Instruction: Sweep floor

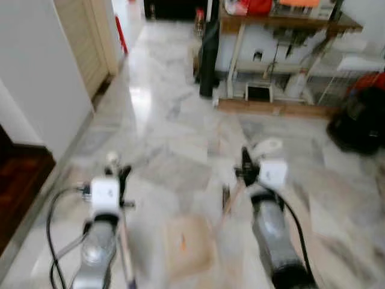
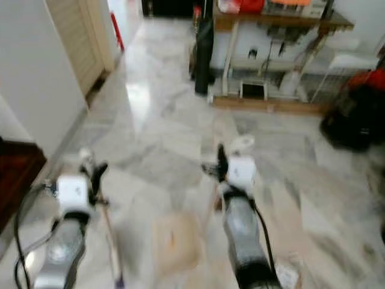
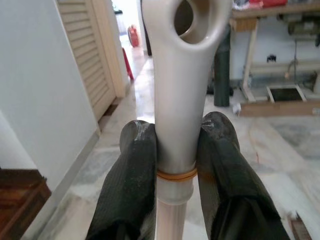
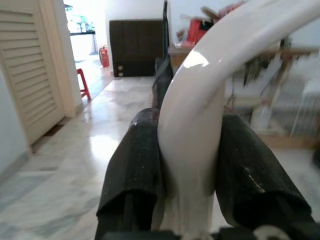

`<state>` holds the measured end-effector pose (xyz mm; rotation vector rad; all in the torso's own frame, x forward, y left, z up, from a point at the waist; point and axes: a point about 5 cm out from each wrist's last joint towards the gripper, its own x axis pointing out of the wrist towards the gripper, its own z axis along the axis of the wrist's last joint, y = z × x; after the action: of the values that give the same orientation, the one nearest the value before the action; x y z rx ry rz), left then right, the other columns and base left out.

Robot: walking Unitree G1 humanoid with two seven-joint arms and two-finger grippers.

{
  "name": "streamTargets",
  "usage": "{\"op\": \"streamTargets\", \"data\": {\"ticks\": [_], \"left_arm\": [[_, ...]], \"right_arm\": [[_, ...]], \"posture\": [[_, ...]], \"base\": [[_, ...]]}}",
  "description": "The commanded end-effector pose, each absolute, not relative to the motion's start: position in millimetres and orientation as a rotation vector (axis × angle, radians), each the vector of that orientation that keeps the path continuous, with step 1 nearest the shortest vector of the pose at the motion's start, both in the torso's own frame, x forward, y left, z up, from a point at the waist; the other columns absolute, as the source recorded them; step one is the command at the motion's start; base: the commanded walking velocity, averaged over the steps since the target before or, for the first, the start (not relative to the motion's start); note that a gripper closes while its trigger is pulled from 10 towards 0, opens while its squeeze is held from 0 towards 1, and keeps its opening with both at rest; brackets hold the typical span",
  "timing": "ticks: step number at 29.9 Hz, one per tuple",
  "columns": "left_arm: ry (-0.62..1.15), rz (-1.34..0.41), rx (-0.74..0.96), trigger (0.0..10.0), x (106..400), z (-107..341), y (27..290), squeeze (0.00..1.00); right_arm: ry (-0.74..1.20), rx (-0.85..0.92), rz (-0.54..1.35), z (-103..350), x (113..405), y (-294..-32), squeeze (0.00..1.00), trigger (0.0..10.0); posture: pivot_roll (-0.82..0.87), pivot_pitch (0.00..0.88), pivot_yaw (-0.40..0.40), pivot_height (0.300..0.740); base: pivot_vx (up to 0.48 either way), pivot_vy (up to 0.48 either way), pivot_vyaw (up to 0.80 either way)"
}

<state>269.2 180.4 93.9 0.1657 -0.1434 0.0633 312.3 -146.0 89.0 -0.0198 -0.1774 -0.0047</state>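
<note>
My left gripper (image 3: pixel 177 145) is shut on the pale grey broom handle (image 3: pixel 177 100), just below its hang hole. In the blurred left eye view that handle's top (image 1: pixel 112 158) sits above the left gripper (image 1: pixel 120 176), and the thin stick (image 1: pixel 124 241) runs down toward the floor. My right gripper (image 4: pixel 187 150) is shut on a curved white dustpan handle (image 4: pixel 200 95). This handle (image 1: pixel 268 146) is between the fingers of the right gripper (image 1: pixel 245 168). A tan dustpan (image 1: pixel 189 245) lies on the marble floor between my arms.
A white wall (image 1: pixel 36 78) and louvred door (image 1: pixel 84 36) run along the left, with dark wood flooring (image 1: pixel 18 186) below. Ahead stand a wooden bench (image 1: pixel 283 24) with clutter and a tall black object (image 1: pixel 209 54). A black and red bag (image 1: pixel 361 120) sits on the right.
</note>
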Motion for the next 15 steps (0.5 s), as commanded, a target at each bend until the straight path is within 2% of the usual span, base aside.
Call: {"op": "streamTargets", "data": {"ticks": [1,15], "left_arm": [[-0.193,0.069,0.186,10.0,271.0,104.3,184.2,0.00],[-0.194,0.073,0.186,10.0,271.8,105.4,184.8,0.00]], "right_arm": [[-0.235,-0.020,0.008,101.9,316.6,-141.3,0.00,10.0],[-0.238,-0.040,0.018,102.6,316.5,-139.7,0.00,10.0]], "posture": [[0.11,0.030,-0.043,0.740],[0.11,0.046,-0.042,0.740]], "base": [[0.337,0.000,0.00],[0.333,0.000,0.00]]}}
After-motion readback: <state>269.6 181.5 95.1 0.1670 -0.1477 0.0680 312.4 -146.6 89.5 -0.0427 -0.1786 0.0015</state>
